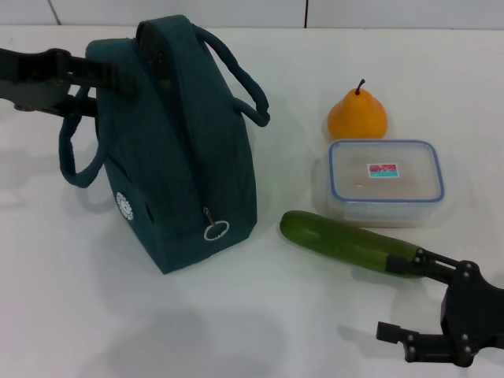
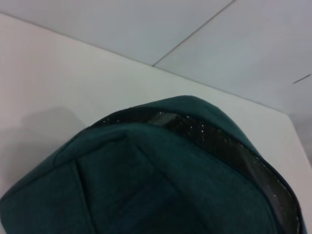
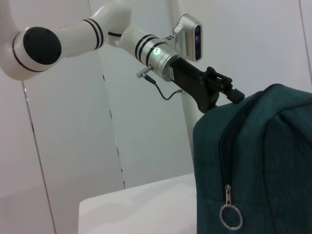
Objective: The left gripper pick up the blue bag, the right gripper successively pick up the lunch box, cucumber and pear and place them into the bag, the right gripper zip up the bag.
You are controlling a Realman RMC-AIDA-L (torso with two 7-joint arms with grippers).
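At bag (image 1: 185, 150) top edge, left pincer (image 1: 118, 79) closure unclear | right pincer (image 1: 417, 303) apart, low beside cucumber (image 1: 350, 244) | box (image 1: 386, 181), pear (image 1: 357, 115) on desk (image 1: 79, 315) | advice: lift bag straight, keep mouth up.

- The head view looks forward and down from above, taking in the white table (image 1: 236, 315).
- The left wrist view sits very close over the blue bag (image 2: 161, 180), probably near its top.
- The right wrist view looks from low, sideways at the same bag.
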